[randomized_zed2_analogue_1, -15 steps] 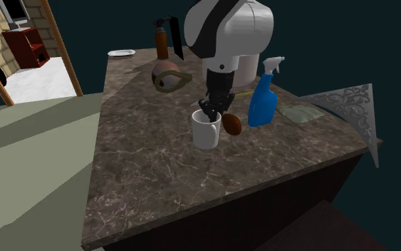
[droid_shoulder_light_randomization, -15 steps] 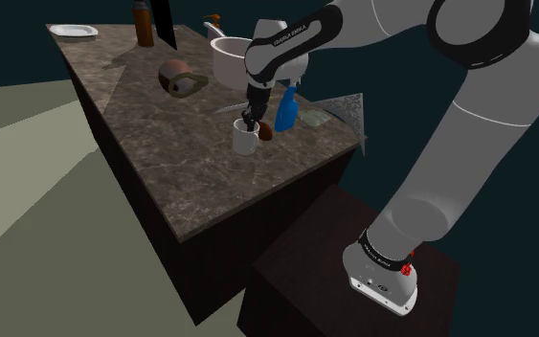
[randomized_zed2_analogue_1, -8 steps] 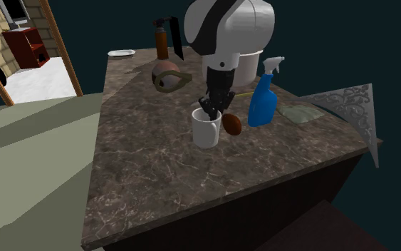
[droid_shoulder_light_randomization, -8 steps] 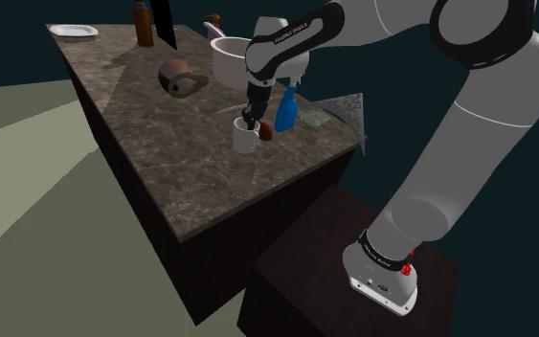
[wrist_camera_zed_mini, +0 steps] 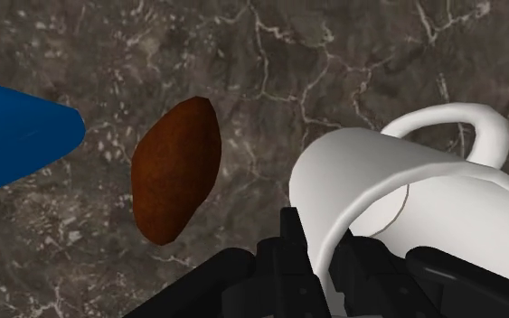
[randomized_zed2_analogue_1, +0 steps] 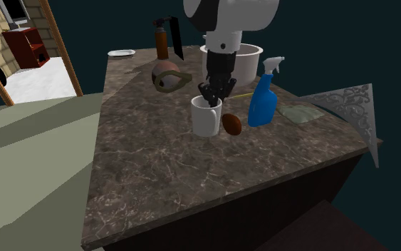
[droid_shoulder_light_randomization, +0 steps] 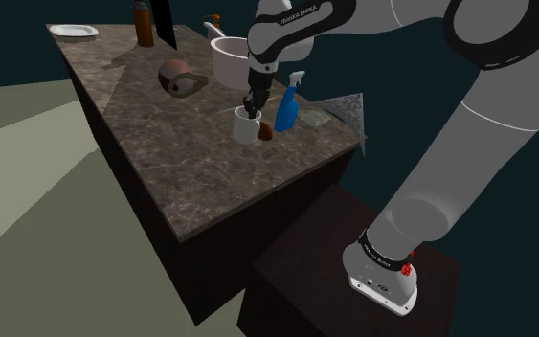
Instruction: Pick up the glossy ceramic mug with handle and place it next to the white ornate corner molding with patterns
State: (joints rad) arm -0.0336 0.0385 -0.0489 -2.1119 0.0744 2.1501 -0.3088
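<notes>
Carrying the white mug (randomized_zed2_analogue_1: 206, 120) over to the ornate corner molding (randomized_zed2_analogue_1: 345, 100) seems to be the step in hand. The pincer (randomized_zed2_analogue_1: 213, 95) is closed on the mug's rim, with one finger inside and the other outside the wall. The mug is near the middle of the desk (randomized_zed2_analogue_1: 163, 171), and it is hard to tell whether its base is clear of the stone. Such a grip on a thin rim probably lets the mug swing, so the move should be slow and the lift high enough. The brown oval thing (randomized_zed2_analogue_1: 231, 123) lies just beside the mug, and the blue spray bottle (randomized_zed2_analogue_1: 264, 100) stands to the second exterior view's right of it. Both are between the mug and the molding, so the path should go above them or on their near side. The molding reaches out past the desk's edge at the second exterior view's right, so the mug is better set on bare stone beside it, near the pale cloth (randomized_zed2_analogue_1: 298, 114), not at the very edge.

The desk is dark marbled stone. A white pot (randomized_zed2_analogue_1: 245, 60) stands just behind the pincer. The floor (randomized_zed2_analogue_1: 28, 157) is olive, and at the second exterior view's left an open doorway (randomized_zed2_analogue_1: 65, 50) shows a brick wall
</notes>
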